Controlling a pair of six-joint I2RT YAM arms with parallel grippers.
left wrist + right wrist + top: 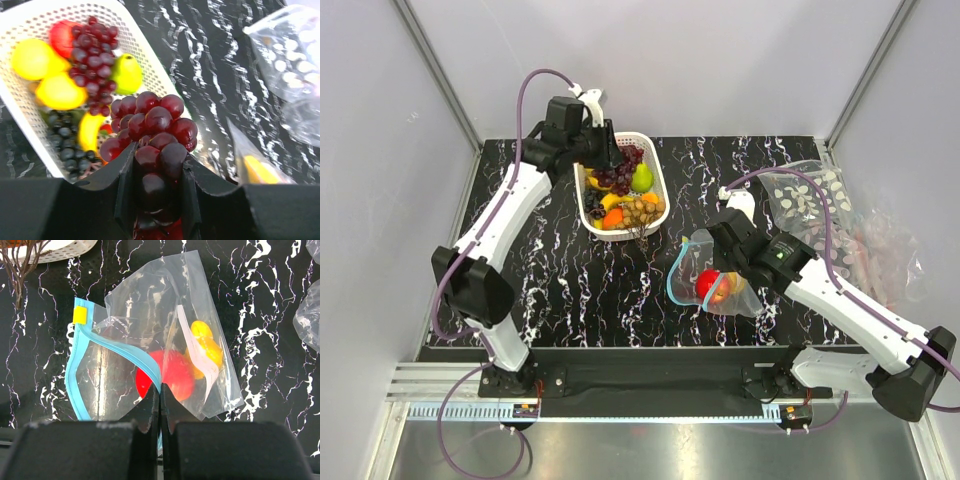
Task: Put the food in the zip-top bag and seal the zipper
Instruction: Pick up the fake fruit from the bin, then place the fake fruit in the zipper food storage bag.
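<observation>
**Loading step.** Left gripper (157, 161) pinches a grape bunch (157, 120) above the basket (31, 19). Right gripper (160, 392), pressed together on the zipper (75, 377), holds the bag (150, 295) mouth open near the basket, apple (176, 374) inside. Next: carry the grapes across into that mouth.

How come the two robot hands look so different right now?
The left gripper has its jaws partly apart around a bunch of dark red grapes. The right gripper has its jaws pressed together on the zip-top bag at its thin edge, by the zipper. The left gripper hangs over the white basket; the right gripper is over the black table. Both are holding something.
</observation>
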